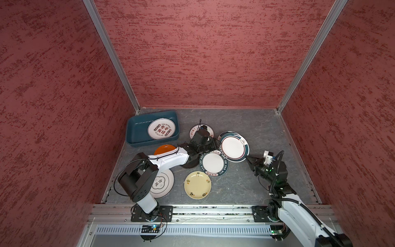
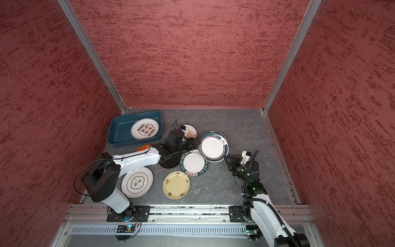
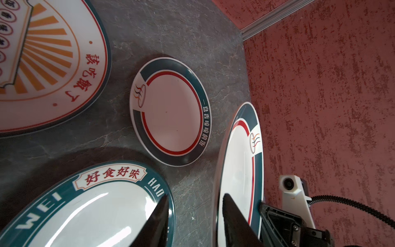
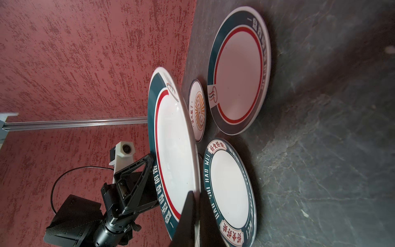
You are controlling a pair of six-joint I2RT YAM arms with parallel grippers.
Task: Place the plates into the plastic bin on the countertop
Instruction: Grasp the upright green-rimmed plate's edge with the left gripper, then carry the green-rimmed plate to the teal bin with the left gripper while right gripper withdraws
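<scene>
My right gripper [image 1: 248, 157] [image 4: 195, 193] is shut on the near rim of a teal-rimmed white plate [image 1: 234, 146] [image 4: 175, 149], which it holds tilted above the countertop [image 1: 245, 188]. My left gripper [image 1: 217, 145] [image 3: 195, 196] is at that plate's opposite rim. Its jaws stand apart, astride the rim [image 3: 237, 171], with a gap on one side. The plastic bin [image 1: 136, 132] [image 2: 117, 132] sits at the back left with one printed plate [image 1: 161, 129] in it. A matching teal-rimmed plate [image 3: 171, 111] lies flat under the lifted one.
Around it lie a "HAO WEI" plate [image 1: 213, 162], a sunburst plate [image 3: 42, 64], an orange plate [image 1: 163, 148], a black plate [image 1: 189, 165] under the left arm, a cream-yellow plate [image 1: 197, 185] and a white motif plate [image 2: 136, 182]. Red walls enclose the counter.
</scene>
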